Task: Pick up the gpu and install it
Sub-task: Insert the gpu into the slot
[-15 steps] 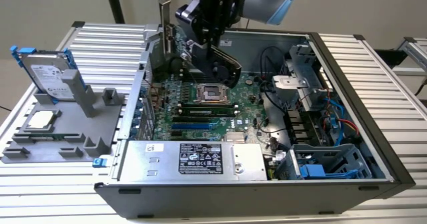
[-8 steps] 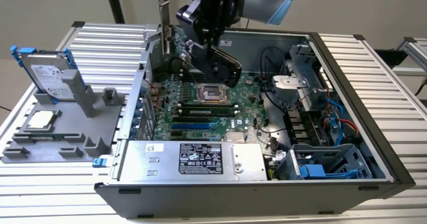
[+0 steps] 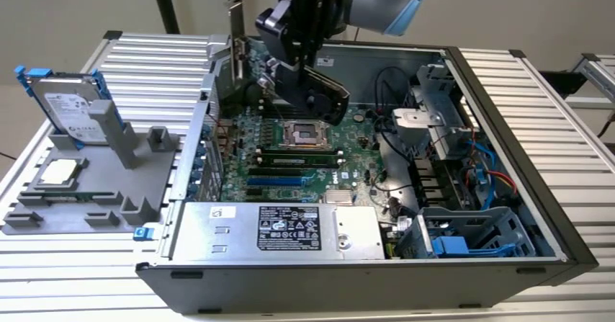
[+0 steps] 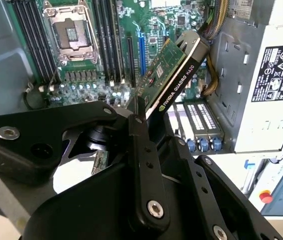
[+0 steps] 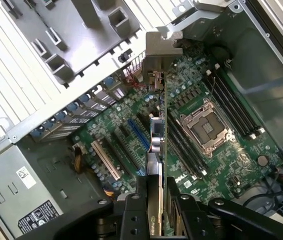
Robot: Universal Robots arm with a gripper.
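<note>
In the exterior view, a grey tray lies at lower left, and at upper centre the gripper is clenched on the gpu, holding it over the motherboard inside the open case.

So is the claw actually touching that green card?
Touching: in the first wrist view the gripper clamps the gpu from both sides.
</note>
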